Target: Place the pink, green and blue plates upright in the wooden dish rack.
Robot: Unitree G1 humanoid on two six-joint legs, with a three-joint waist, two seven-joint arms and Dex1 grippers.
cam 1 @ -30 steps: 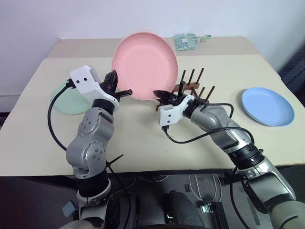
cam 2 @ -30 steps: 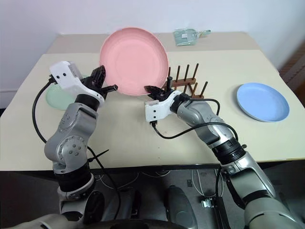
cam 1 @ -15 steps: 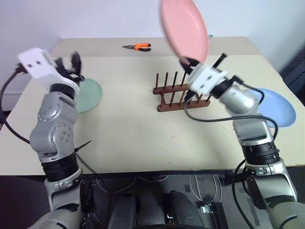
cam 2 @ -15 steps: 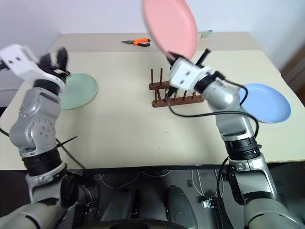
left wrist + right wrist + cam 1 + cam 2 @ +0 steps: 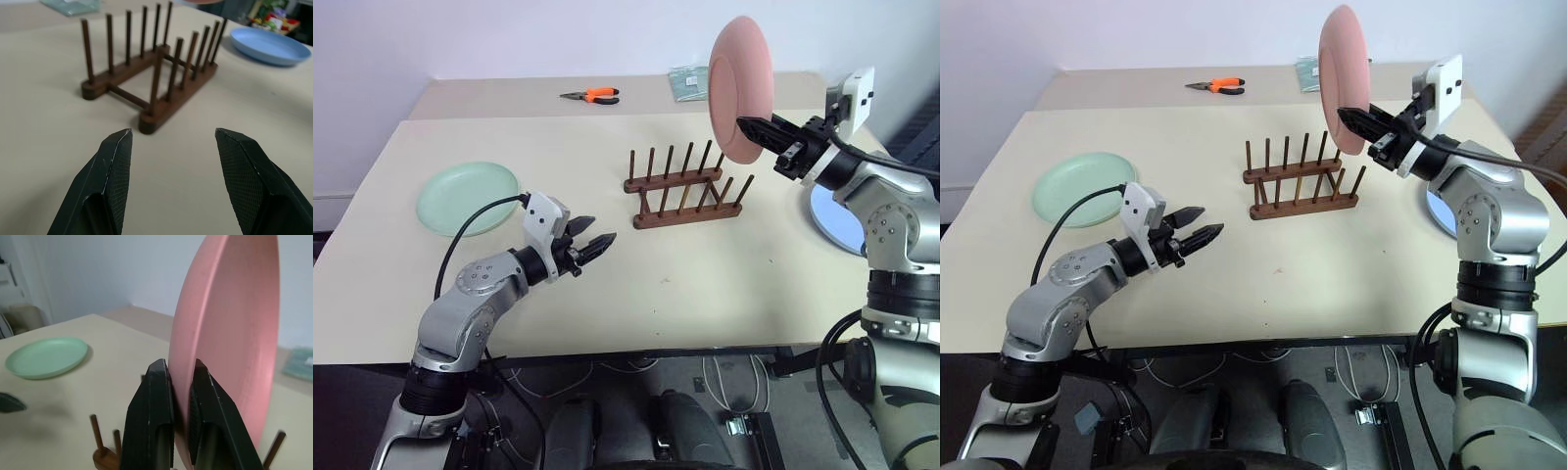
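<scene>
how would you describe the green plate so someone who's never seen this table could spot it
Start at the beige table, then go to its left side, well away from the wooden dish rack in the middle. The green plate lies flat there alone, pale mint, unlike the pink plate held upright.

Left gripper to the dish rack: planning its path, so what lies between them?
Bare tabletop only, between the open left gripper and the dish rack, in the left wrist view.

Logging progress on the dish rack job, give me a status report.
Right pincer shut on pink plate, held on edge above the wooden dish rack. Left pincer open, empty. Green plate flat on table. Rack empty, nothing blocking.
</scene>
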